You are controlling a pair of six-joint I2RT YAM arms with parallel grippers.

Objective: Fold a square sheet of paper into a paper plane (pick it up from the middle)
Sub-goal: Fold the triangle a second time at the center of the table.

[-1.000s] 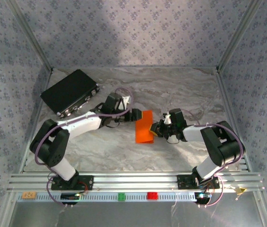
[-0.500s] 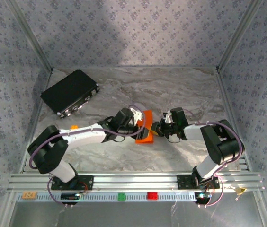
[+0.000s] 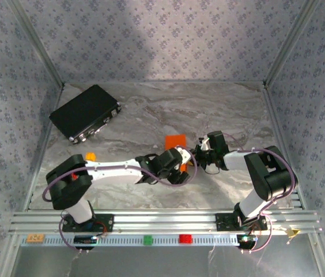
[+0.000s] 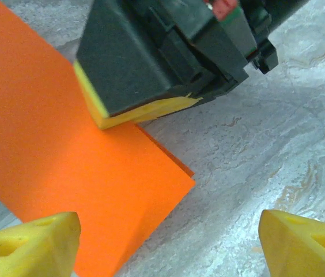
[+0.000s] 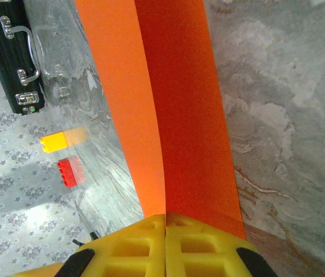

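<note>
Right gripper (image 5: pixel 165 222): yellow fingers pressed together, clamped on one edge of the square sheet of paper (image 5: pixel 171 86). The sheet is doubled over on one long crease, with a different orange shade either side of it in the right wrist view. It sits mid-table (image 3: pixel 151 115), between the two grippers. Can't tell whether its far end lies flat or is lifted a little.

Left gripper (image 4: pixel 168 236): fingers (image 4: pixel 30 245) wide apart, nothing between them. It hovers just short of the sheet's free corner, with the right gripper's black body close in front.

My read: this is a second grip, so the next fold can go in. To do it well:
- Bring the left in low along the table, one finger under the corner and one over, catching both layers.
- Bite near the corner, not deep. The right gripper's pad is very close, so collision is the main risk.
- Right should hold its clamp until left has closed, else the layers slip and the crease goes off square.
- Thin paper buckles under a shove: close gently, no dragging.

Containers: just one, the black case (image 3: pixel 84 112) at the far left of the table, well apart from the sheet. Lid is down and the latches look fastened in the right wrist view. Contents hidden, nothing on top. A small yellow block (image 5: pixel 61 140) and a red block (image 5: pixel 70 172) lie loose side by side on the table, in no container.
</note>
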